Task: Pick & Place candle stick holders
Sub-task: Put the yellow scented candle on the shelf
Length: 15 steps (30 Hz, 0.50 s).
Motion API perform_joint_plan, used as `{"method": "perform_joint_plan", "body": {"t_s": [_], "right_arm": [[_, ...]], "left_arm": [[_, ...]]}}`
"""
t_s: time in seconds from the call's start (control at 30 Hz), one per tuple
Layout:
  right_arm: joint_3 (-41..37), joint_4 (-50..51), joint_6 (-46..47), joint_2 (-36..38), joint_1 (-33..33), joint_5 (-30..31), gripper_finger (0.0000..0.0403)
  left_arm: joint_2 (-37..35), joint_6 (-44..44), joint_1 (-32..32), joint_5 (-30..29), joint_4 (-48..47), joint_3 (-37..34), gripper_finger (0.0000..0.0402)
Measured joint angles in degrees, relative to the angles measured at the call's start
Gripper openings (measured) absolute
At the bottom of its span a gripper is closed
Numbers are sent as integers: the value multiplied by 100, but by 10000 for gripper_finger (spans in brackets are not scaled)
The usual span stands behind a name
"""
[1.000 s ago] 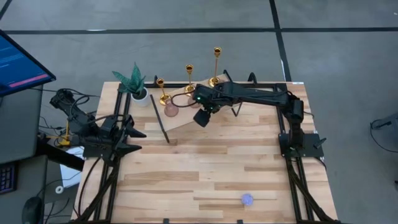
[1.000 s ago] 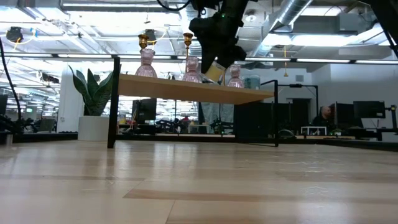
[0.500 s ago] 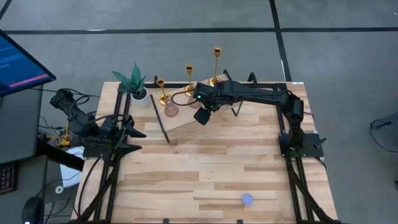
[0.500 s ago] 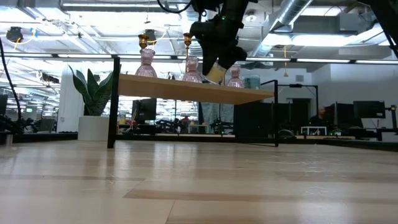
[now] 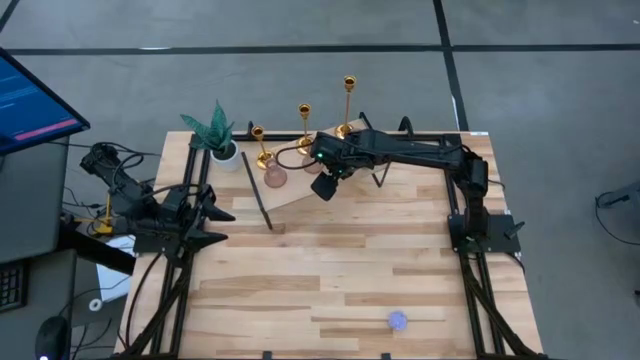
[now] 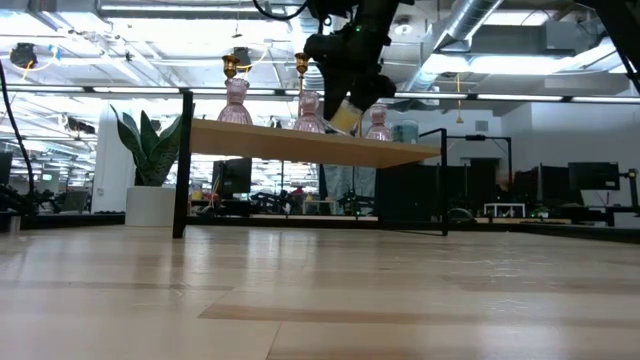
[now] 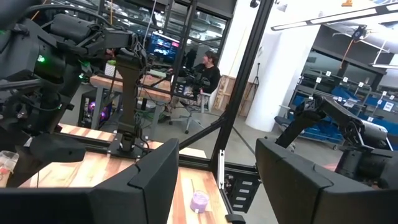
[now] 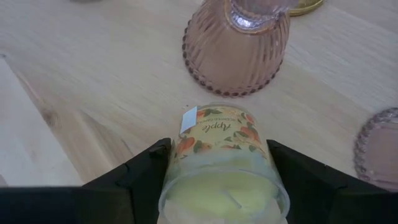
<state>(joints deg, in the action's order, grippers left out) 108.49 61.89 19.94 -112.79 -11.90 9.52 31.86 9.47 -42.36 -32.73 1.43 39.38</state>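
Three gold candlesticks (image 5: 304, 124) stand on their round bases along the back of a raised wooden shelf (image 5: 296, 196). Pink bulbous holders (image 6: 235, 102) stand on the shelf too; one (image 8: 239, 47) stands just beyond my right gripper, and another shows at the right wrist view's edge (image 8: 379, 148). My right gripper (image 5: 324, 186) is over the shelf, shut on a glass candle jar (image 8: 222, 163) with an "Apple" label and pale yellow wax. My left gripper (image 5: 216, 226) is open and empty at the table's left edge. My right gripper pinches the candle jar between its two fingers (image 8: 148, 177), one on each side of the glass wall (image 8: 179, 149) near the open rim. The fingers slant down from the table's right. The jar (image 6: 345, 115) is tilted, its bottom toward the shelf, just over the shelf board.
A green potted plant (image 5: 219, 134) stands at the shelf's left end. The shelf's black legs (image 6: 184, 165) stand on the table. A small purple jar stands near the table's near edge. The wide middle of the table (image 5: 330, 260) is bare wood.
My right gripper has hardly moved with the candle jar, staying over the shelf, and has held still for the last half second.
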Motion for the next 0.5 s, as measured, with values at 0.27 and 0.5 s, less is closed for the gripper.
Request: {"method": "perform_joint_plan", "body": {"t_s": [0.27,0.5], "right_arm": [[0,-101,2,0,0,0,255],[0,-103,-75,0,2,117,256]], "left_arm": [[-1,2,2,0,4,0,214],[1,2,2,0,11,0,214]]}}
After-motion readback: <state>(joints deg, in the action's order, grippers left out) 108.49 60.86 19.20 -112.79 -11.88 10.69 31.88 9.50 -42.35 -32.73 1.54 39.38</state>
